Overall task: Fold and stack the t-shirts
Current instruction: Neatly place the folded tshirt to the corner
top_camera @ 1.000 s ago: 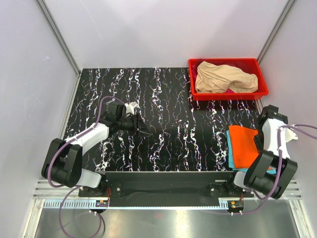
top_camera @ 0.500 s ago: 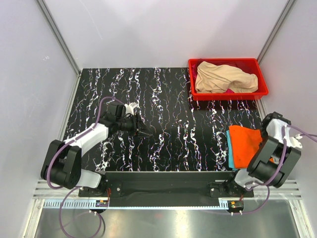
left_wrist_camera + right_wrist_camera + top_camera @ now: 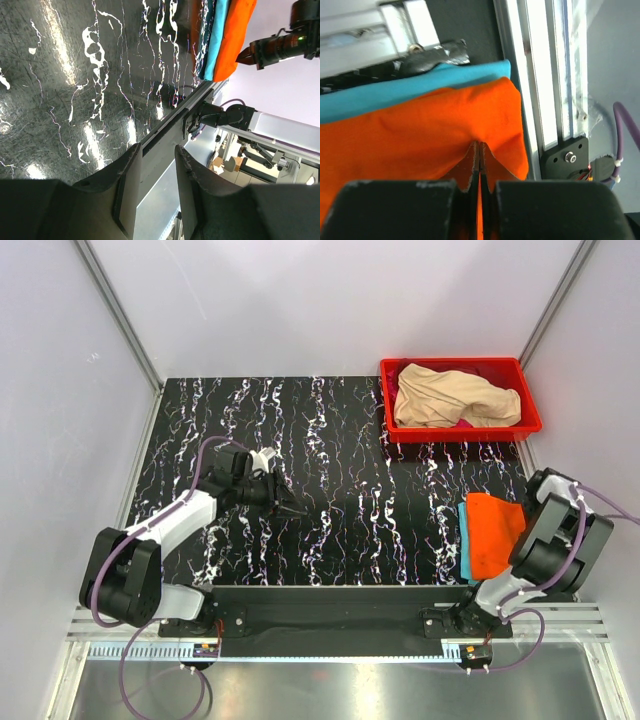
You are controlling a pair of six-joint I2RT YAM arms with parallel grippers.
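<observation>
top: orange t-shirt is seen folded on light blue t-shirt at lower right of table; beige t-shirt is heaped in red bin, upper right | left wrist: left hand is held partly open, nothing gripped | right wrist: right hand is closed over orange t-shirt, nothing gripped

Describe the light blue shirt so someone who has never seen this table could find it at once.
Go to the table's near right corner, beside the right arm, where two folded shirts lie stacked. The blue shirt is the lower one, under the orange shirt. Unlike the orange one covering it, it shows only as a thin turquoise strip along the left edge.
</observation>
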